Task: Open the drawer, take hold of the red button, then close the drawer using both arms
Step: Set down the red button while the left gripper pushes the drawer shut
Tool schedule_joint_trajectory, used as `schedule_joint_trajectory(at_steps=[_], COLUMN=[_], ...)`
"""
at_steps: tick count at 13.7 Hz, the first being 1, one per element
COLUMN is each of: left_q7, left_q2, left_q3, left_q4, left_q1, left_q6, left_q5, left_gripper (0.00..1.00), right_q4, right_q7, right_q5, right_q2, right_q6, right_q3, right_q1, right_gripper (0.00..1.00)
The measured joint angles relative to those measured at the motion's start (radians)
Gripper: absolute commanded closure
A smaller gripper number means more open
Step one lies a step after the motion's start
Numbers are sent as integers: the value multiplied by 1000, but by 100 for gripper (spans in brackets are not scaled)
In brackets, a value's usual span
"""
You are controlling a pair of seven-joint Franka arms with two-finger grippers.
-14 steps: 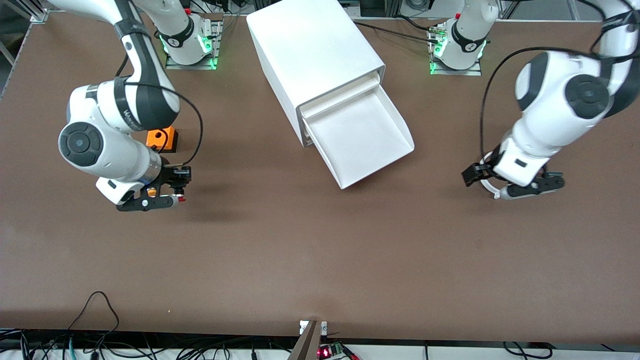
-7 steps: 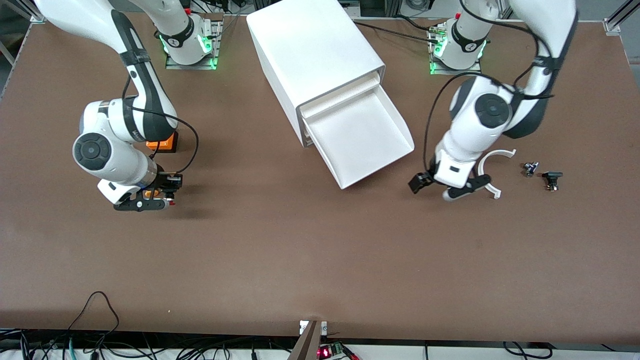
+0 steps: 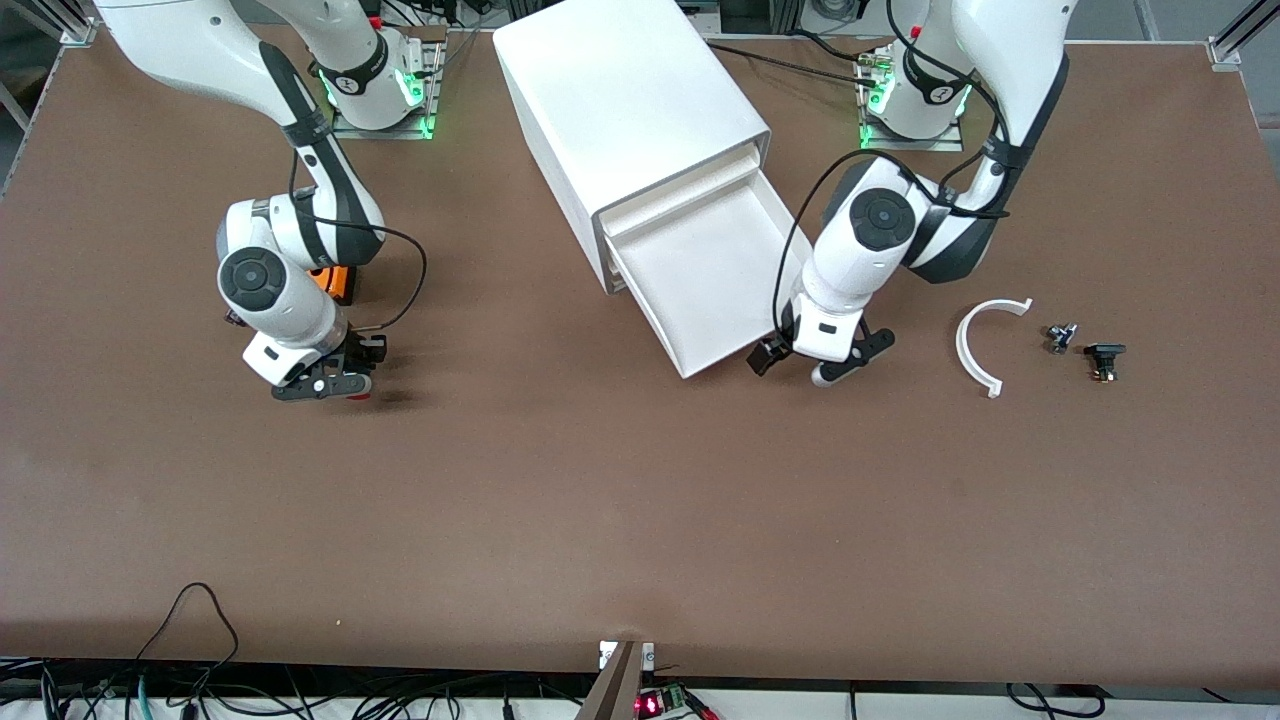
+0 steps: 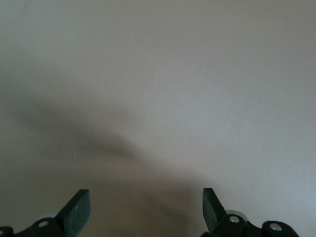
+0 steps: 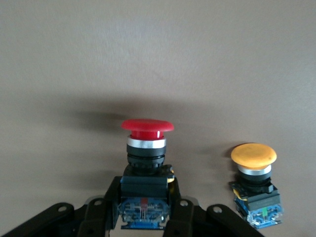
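The drawer stands pulled out of the white cabinet and shows nothing inside. My right gripper is low over the table toward the right arm's end, shut on the black body of the red-capped button. In the right wrist view the button sits between my right gripper's fingers, cap pointing away. My left gripper hangs open just beside the drawer's front corner. The left wrist view shows my left gripper with its fingers wide apart, only a plain pale surface between them.
An orange-capped button stands on the table close beside the held one. An orange cube lies partly under the right arm. Toward the left arm's end lie a white curved piece and two small dark parts.
The left arm has swung from its end of the table in to the drawer's front corner, uncovering the curved piece and small parts. The right gripper shifted slightly toward the table's middle, still holding the button.
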Motion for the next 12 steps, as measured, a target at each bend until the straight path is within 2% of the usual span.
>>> schedule_joint_trajectory(at_steps=[1, 2, 3, 6, 8, 10, 12], left_q7=[-1, -1, -1, -1, -1, -1, -1], left_q2=[0, 0, 0, -4, -10, -20, -39], left_q3=[-15, -33, -48, -90, -116, -142, -176], left_q4=[-8, -14, -21, -41, -57, -75, -85], left_q1=[-2, -4, -6, -10, -11, -11, -11], left_q6=[0, 0, 0, -1, -4, -30, -61], left_q5=[-28, -77, -128, -252, -274, -276, -276], left_gripper=[0, 0, 0, 0, 0, 0, 0], right_q4=[-7, -9, -8, 4, 23, 57, 121], right_q7=[0, 0, 1, 7, 23, 48, 66], right_q5=[-27, -54, -73, -80, -80, -80, -80], right_q2=[2, 2, 2, -3, -13, -33, -54], right_q6=[6, 7, 8, 11, -1, -65, -186], right_q3=[0, 0, 1, 4, 13, 33, 57], right_q1=[0, 0, 0, -1, -1, -2, -2], right_gripper=[65, 37, 0, 0, 0, 0, 0])
